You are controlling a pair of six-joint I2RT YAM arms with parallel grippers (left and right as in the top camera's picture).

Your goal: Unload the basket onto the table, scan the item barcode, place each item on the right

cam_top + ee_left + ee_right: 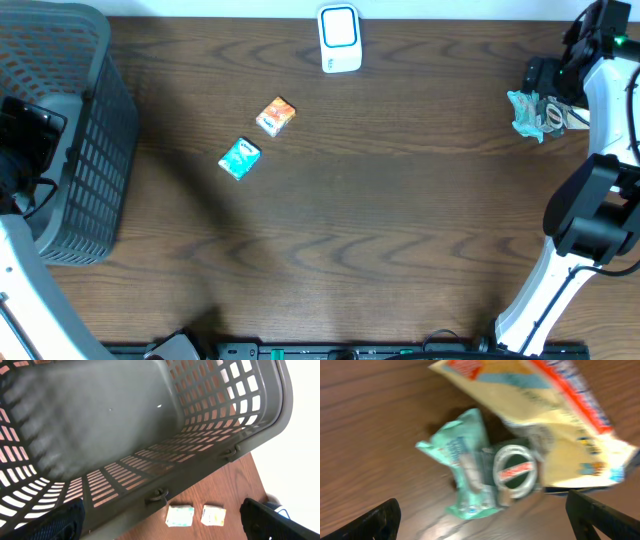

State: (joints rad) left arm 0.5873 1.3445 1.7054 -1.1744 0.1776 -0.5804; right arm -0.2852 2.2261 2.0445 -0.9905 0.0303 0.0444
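We are hovering right pincer (pixel 482 510), jaws spread and empty, over teal packet (pixel 465 470) and yellow bag (pixel 555 420) heaped at right edge of counter (pixel 400 220), well apart from scanner (pixel 339 38). Left pincer (pixel 162 505) gaping above basket (pixel 125 420). Risk: crowded heap causing double grab, barcode hiding.

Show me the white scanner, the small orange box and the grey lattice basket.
white scanner (pixel 340 38): overhead view, centre of its blue-framed face.
small orange box (pixel 276 116): overhead view, its top face.
grey lattice basket (pixel 110 150): overhead view, its lattice side wall.

Grey slatted basket (pixel 105 170) empty, at left edge of dark wooden table (pixel 400 220).
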